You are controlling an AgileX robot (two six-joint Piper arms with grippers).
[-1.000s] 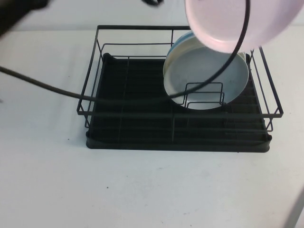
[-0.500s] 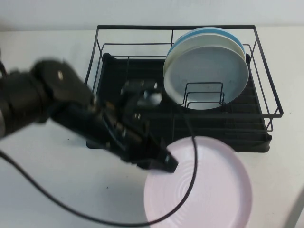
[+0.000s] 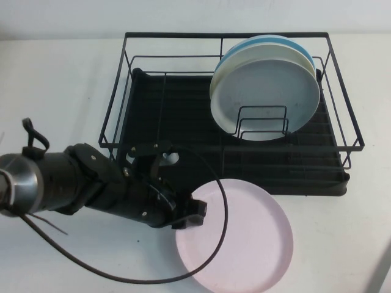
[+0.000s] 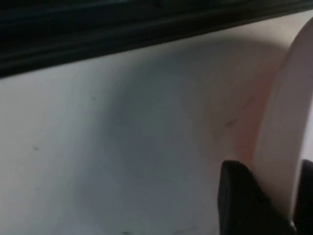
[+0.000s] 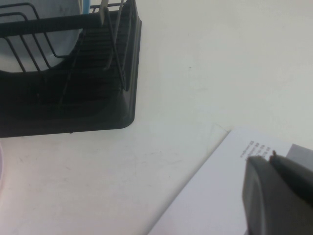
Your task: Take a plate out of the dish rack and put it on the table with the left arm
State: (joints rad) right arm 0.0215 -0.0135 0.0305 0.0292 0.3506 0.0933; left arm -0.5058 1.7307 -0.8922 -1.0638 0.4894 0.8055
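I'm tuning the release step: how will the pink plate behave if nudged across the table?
The pink plate looks like matte plastic, so probably light and stiff. Lying flat on the white table, it would likely slide, not roll or tip. The left pincer sits at its rim, fingers either side; the right pincer stays parked away from it.

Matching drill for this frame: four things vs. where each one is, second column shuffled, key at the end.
1. pink plate
2. grey plate
3. left tool
4. right tool

A. standing in the dish rack, in front of the light blue plate
B. lying on the table, in front of the dish rack
C. over a white sheet near the dish rack's corner
D. at the pink plate's left rim

Pairs: 1-B, 2-A, 3-D, 4-C
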